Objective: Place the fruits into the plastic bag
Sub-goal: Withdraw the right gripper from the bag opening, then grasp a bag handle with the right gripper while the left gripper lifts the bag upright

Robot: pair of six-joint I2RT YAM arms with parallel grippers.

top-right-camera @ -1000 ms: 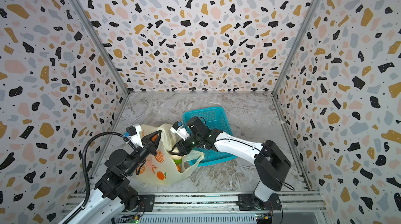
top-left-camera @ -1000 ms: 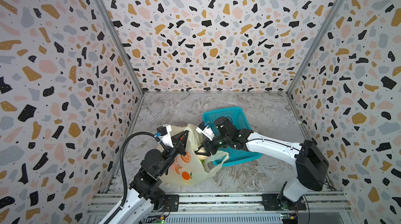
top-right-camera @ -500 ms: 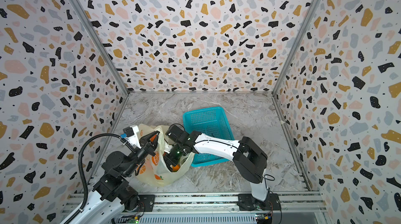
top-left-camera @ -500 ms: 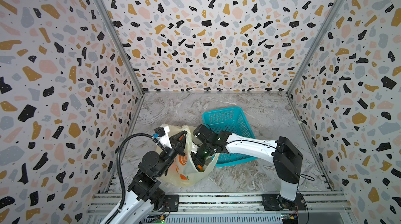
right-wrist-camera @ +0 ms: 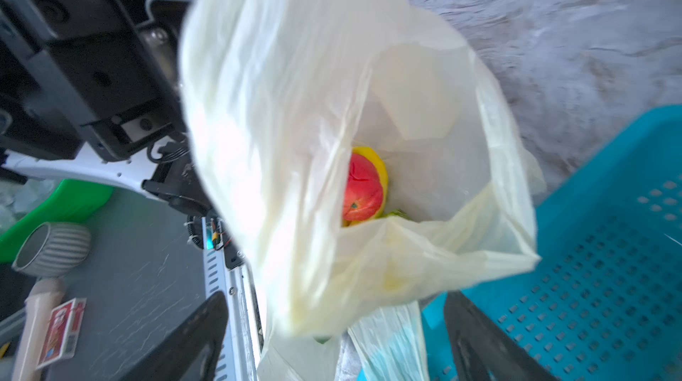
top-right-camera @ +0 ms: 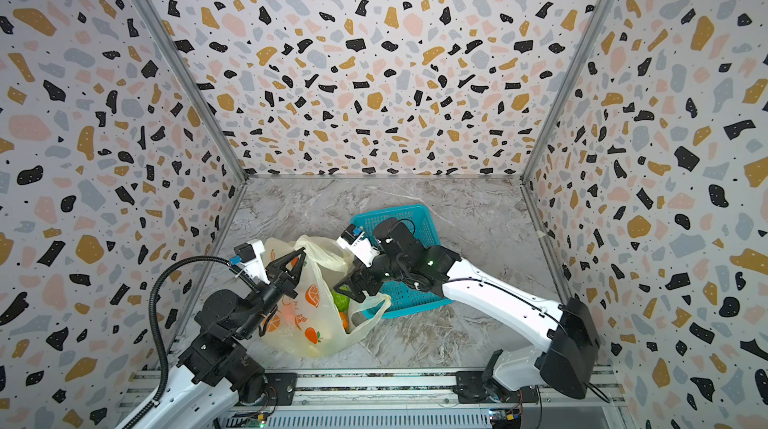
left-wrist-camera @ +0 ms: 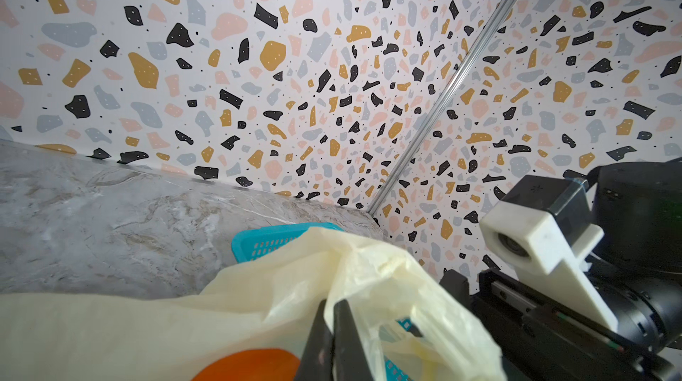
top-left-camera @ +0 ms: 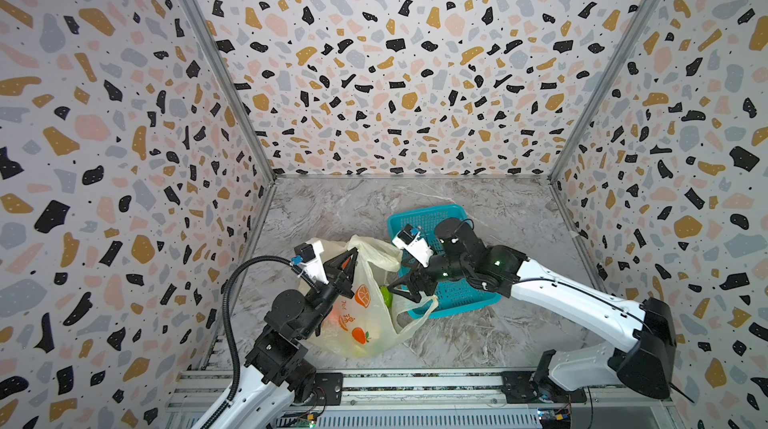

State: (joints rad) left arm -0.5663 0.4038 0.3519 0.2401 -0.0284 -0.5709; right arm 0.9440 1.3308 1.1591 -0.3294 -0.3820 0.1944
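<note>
The plastic bag (top-left-camera: 365, 325) (top-right-camera: 307, 331), pale yellow with printed oranges, stands near the front left of the marble floor. My left gripper (top-left-camera: 353, 253) (top-right-camera: 301, 255) (left-wrist-camera: 332, 311) is shut on its upper edge and holds the mouth up. Inside lie a green round fruit (top-left-camera: 386, 297) (top-right-camera: 341, 301), a small orange (top-right-camera: 343, 321), a red piece (right-wrist-camera: 360, 191) and a yellow banana edge (right-wrist-camera: 382, 172). My right gripper (top-left-camera: 409, 287) (top-right-camera: 353, 287) (right-wrist-camera: 336, 342) hangs open just over the bag's mouth, holding nothing.
A teal perforated basket (top-left-camera: 453, 298) (top-right-camera: 409, 298) (right-wrist-camera: 609, 268) sits right behind the bag, under my right arm. Patterned walls close the cell on three sides. A metal rail (top-left-camera: 415, 383) runs along the front. A grey ribbed cup (right-wrist-camera: 51, 248) stands outside.
My right gripper reached down into the bag's mouth, opened wide, and has drawn back up toward the basket. The left gripper keeps its hold on the bag.
</note>
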